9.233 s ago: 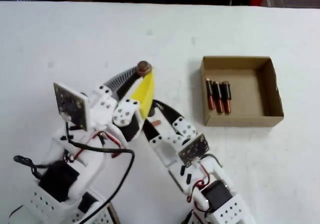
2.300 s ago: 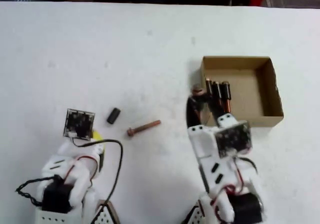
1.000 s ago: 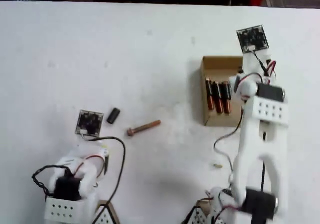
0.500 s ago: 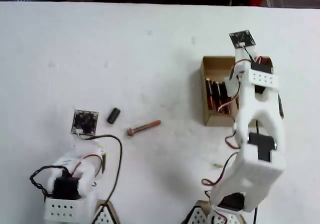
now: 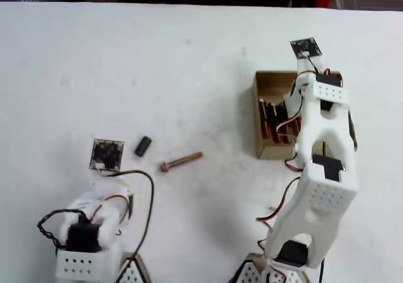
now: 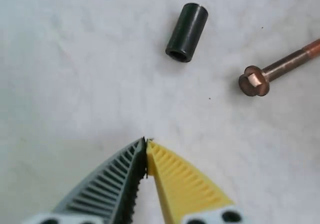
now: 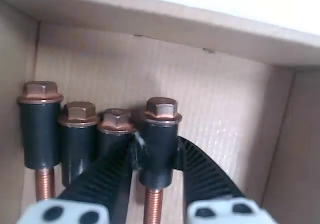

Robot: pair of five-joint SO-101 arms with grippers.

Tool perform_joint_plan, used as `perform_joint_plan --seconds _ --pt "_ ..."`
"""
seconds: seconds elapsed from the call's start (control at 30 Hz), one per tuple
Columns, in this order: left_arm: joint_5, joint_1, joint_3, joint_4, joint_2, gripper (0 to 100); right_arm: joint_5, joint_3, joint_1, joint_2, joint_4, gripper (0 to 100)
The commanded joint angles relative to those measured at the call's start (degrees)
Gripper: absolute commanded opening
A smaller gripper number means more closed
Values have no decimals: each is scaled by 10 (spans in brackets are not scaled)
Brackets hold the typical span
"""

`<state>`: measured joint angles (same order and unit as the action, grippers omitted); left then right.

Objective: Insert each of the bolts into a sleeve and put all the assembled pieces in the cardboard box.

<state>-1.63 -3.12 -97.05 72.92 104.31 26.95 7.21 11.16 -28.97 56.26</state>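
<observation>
Right gripper [image 7: 156, 149] seemingly clamps assembled piece [image 7: 161, 126] in cardboard box [image 7: 200, 29] (free room beside); left gripper [image 6: 146, 146] closed, empty.

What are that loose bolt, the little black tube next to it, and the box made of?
The bolt looks like metal, perhaps copper-plated, going by its reddish-brown sheen. The sleeve is black, smooth and matte: plastic or rubber, I cannot tell which. The cardboard box is brown corrugated cardboard, with fine ribbing showing on its inner walls.

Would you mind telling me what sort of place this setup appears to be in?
Probably a robotics lab bench: a left arm and right arm stand at a plain white table, with a loose bolt, a black sleeve and a cardboard box of assembled pieces.
</observation>
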Motion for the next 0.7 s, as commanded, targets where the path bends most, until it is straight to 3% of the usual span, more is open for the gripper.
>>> perform_joint_plan --seconds 0.0,0.1,0.33,0.67 --pt "-6 -5 1 6 4 24 4 25 -1 8 3 22" --pt "-6 -5 1 6 4 24 3 25 -3 8 3 43" --pt "-6 -5 1 6 4 24 4 39 -9 13 40 229" --pt "-6 -6 1 6 4 24 2 177 -41 132 212 234"
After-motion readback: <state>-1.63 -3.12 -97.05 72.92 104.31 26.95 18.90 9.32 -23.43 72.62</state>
